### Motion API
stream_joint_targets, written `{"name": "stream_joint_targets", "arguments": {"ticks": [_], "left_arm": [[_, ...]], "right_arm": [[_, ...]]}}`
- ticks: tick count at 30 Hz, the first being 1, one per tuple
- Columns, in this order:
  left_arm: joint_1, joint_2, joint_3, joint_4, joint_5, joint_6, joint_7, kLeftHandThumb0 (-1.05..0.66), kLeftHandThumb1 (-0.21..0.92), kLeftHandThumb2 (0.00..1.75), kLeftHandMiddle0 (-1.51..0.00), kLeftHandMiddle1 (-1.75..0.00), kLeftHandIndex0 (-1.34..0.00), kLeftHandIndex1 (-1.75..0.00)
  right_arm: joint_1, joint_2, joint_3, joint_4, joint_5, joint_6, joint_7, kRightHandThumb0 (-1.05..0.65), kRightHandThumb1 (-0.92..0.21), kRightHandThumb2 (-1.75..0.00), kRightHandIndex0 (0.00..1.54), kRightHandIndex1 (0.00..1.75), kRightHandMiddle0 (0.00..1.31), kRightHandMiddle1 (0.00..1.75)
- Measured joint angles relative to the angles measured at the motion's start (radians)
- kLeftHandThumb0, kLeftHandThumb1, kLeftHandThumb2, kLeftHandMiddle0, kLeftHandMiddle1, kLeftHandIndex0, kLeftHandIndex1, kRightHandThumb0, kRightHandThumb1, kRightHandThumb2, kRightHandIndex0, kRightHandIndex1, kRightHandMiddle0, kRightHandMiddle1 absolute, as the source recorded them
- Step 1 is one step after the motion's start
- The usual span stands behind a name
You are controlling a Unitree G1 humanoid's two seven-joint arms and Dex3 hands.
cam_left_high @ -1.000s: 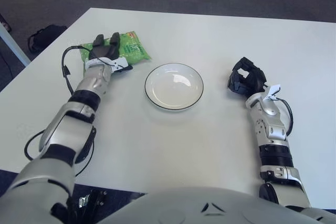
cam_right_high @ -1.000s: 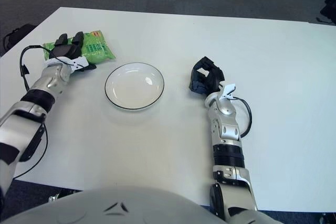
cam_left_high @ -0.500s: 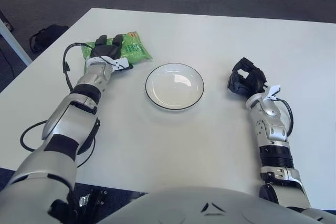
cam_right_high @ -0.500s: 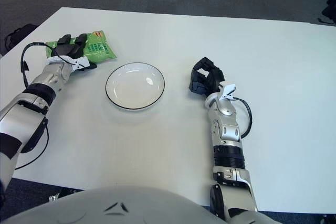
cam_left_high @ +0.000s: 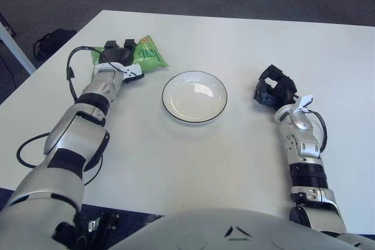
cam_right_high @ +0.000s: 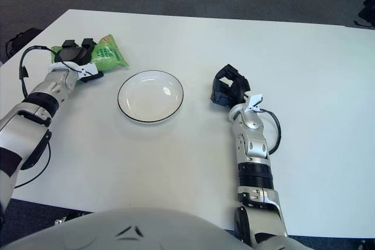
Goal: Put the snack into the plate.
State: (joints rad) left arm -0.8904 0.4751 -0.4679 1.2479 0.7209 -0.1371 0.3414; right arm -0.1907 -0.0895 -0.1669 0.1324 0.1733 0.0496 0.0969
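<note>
White table (cam_left_high: 234,39): snack (cam_left_high: 147,55), plate (cam_left_high: 194,96).

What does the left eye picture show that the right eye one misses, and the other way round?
Only the left eye view shows a slanted white bar on the floor side, past the table's left edge. Only the right eye view shows a dark object on the floor at the far right. Both show the white table, the empty plate, the left robot hand gripping the green snack bag, and the curled right robot hand to the right of the plate.
</note>
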Motion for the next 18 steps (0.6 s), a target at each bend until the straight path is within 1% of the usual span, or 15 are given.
{"name": "stream_joint_targets", "arguments": {"ticks": [2,4,10,15,18], "left_arm": [[0.003,-0.001,0.012,0.007,-0.013,0.000,0.018,0.00,0.06,1.47,-0.92,-1.34,-0.64,-1.74],[0.006,-0.002,0.023,0.010,-0.030,0.000,0.033,0.00,0.04,1.52,-0.93,-1.40,-0.63,-1.75],[0.015,-0.012,0.057,0.006,-0.076,0.004,0.059,0.00,0.05,1.55,-0.88,-1.54,-0.59,-1.75],[0.016,-0.016,0.070,-0.007,-0.090,0.011,0.061,0.00,0.06,1.56,-0.86,-1.58,-0.58,-1.75],[0.020,-0.017,0.079,-0.050,-0.098,0.032,0.059,0.00,0.06,1.57,-0.85,-1.60,-0.59,-1.75]], "right_arm": [[0.000,0.000,0.000,0.000,0.000,0.000,0.001,-0.48,-0.33,-1.30,0.96,1.75,0.60,1.75],[0.000,0.000,-0.001,0.001,0.000,0.000,0.002,-0.48,-0.33,-1.30,0.96,1.75,0.60,1.75],[0.000,0.000,-0.001,0.002,0.000,0.000,0.004,-0.48,-0.33,-1.30,0.96,1.75,0.60,1.75],[0.001,0.000,-0.002,0.002,0.000,-0.002,0.004,-0.48,-0.33,-1.30,0.95,1.75,0.60,1.75],[0.002,-0.001,-0.003,0.002,0.000,-0.003,0.005,-0.48,-0.32,-1.30,0.95,1.75,0.61,1.75]]}}
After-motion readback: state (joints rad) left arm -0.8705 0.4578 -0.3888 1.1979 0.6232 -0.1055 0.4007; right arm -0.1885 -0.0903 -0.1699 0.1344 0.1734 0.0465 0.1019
